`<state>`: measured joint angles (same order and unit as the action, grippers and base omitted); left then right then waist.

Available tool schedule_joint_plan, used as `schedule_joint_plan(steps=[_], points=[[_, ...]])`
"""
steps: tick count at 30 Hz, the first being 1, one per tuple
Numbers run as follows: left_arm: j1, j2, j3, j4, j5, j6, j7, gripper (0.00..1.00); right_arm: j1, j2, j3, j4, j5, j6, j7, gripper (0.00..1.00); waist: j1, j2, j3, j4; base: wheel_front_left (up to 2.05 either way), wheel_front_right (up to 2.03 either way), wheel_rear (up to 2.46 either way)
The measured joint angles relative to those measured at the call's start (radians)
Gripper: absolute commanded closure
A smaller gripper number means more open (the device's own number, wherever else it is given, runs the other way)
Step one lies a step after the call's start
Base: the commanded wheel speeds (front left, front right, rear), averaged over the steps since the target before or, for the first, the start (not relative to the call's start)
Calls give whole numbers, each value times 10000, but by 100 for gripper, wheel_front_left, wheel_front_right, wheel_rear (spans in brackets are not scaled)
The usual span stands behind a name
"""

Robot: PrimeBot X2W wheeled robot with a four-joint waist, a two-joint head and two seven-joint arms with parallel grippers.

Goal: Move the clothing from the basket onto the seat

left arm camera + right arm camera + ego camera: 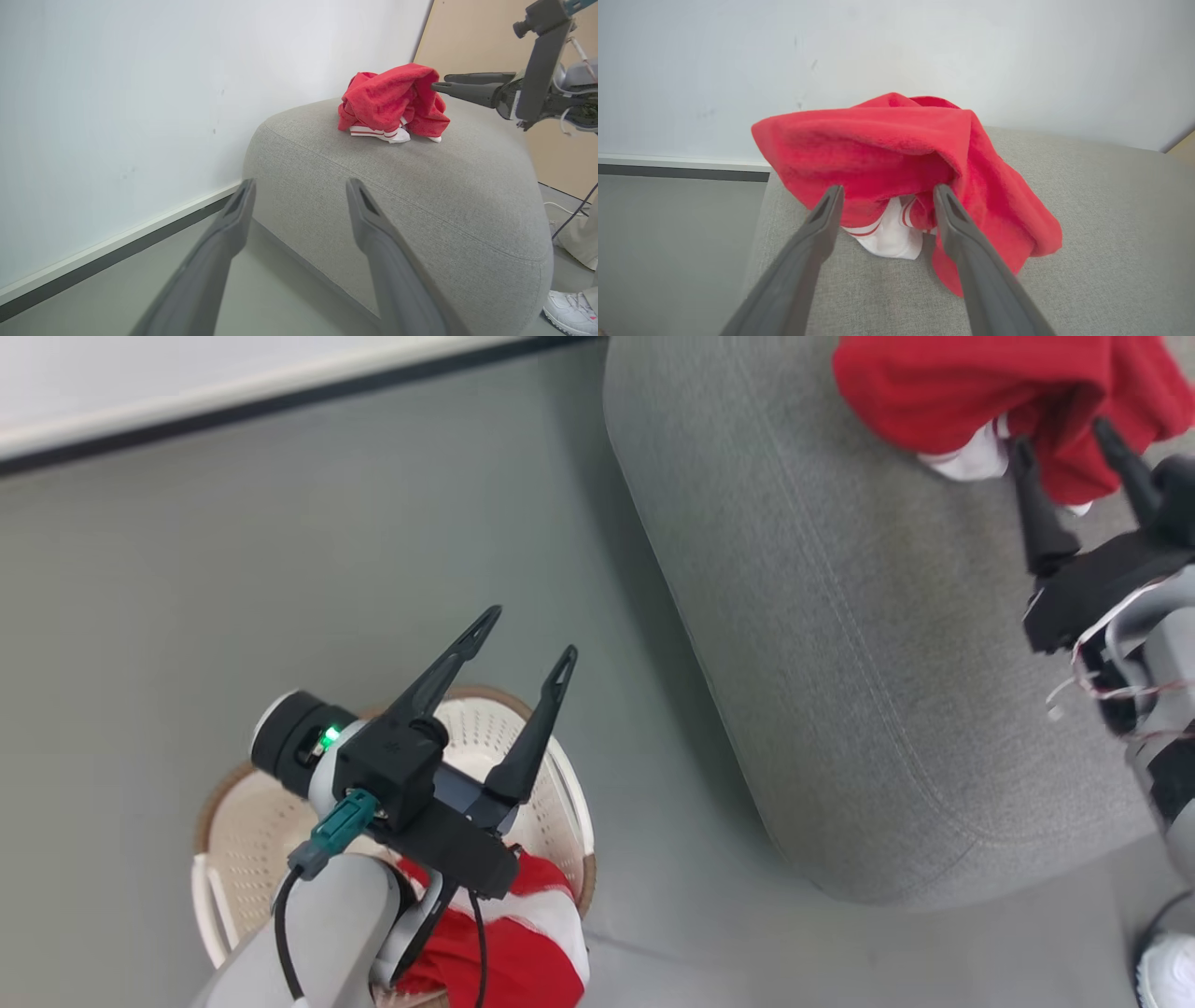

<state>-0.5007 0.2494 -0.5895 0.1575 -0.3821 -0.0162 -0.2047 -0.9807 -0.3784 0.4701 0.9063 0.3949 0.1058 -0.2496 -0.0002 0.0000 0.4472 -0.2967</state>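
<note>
A pale wall (117, 93) with a dark skirting strip (117, 254) runs beyond both claws. Bare grey floor (327, 569) lies between the left gripper (527, 637) and the grey sofa (840, 663) ahead of it to the right. A person's white shoe (570, 310) stands on the floor behind the right gripper (1064, 437), at the sofa's corner. Directly under the left gripper sits the cream perforated basket (252, 831), holding a red-and-white garment (509, 943) partly hidden by the left forearm. The left gripper's fingers are spread wide and hold and touch nothing. The right gripper is over the sofa top, its fingers also well apart. Its tips are at the near edge of a crumpled red garment (896, 140) with white striped trim that lies on the cushion. Nothing is clamped.
</note>
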Motion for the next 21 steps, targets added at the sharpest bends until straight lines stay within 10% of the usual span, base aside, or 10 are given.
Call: schedule_joint_plan(steps=[21], points=[[2248,17,1628,1290,-1018,830,-443,0,3840,681,-295,-2759,48,-462,-44,0,-1,-1,-2598,1344,0,0,0]])
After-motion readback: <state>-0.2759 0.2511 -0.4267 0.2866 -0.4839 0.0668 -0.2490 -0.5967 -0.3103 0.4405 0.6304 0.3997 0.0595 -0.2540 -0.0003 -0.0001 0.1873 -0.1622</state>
